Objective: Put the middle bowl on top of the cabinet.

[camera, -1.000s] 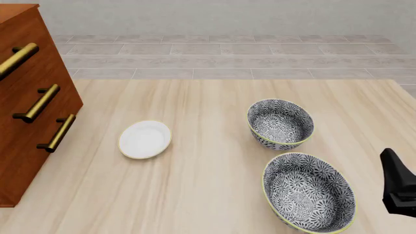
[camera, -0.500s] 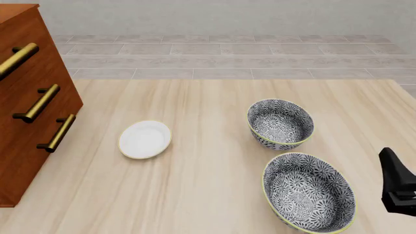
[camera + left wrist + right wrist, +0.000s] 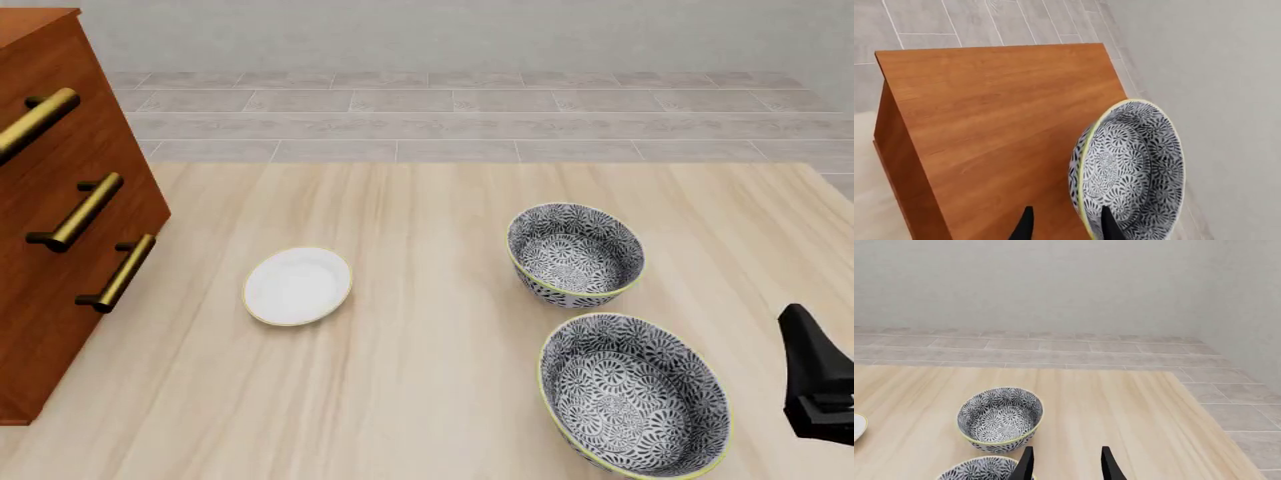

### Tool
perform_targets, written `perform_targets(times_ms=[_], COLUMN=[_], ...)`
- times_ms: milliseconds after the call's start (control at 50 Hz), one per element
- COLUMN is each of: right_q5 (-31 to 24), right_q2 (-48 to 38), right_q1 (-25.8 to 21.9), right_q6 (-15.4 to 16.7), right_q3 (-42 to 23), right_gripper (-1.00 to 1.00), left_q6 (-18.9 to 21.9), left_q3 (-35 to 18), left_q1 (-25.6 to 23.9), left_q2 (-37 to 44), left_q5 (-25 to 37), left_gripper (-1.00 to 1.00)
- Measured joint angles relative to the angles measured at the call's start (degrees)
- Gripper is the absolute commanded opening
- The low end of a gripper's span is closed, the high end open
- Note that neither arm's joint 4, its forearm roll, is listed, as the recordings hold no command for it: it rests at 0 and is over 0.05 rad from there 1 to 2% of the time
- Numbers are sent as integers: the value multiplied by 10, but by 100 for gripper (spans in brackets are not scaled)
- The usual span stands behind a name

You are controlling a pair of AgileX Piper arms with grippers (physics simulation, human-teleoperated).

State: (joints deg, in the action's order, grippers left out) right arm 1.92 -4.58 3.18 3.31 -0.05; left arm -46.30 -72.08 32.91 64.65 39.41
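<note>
Our left gripper (image 3: 1064,227) has its fingers open on either side of the rim of the middle bowl (image 3: 1131,170), which rests on the cabinet (image 3: 1001,125) top. We judge the carry done; next we must draw the left gripper away. Our right gripper (image 3: 1064,465) hangs with fingers parted and empty at the table's (image 3: 427,380) four o'clock edge. On the table, a small bowl (image 3: 575,254) and a large bowl (image 3: 635,394) sit empty, a white plate (image 3: 298,285) at nine o'clock of them.
</note>
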Motion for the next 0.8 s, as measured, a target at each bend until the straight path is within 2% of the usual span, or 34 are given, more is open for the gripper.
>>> perform_targets(times_ms=[800], right_q5=[1], right_q2=[0], right_q1=[1], right_q6=[0], right_q3=[0], right_gripper=[100], left_q6=[-22], left_q3=[28], left_q1=[-45], left_q2=[-78], left_q5=[9], left_gripper=[100])
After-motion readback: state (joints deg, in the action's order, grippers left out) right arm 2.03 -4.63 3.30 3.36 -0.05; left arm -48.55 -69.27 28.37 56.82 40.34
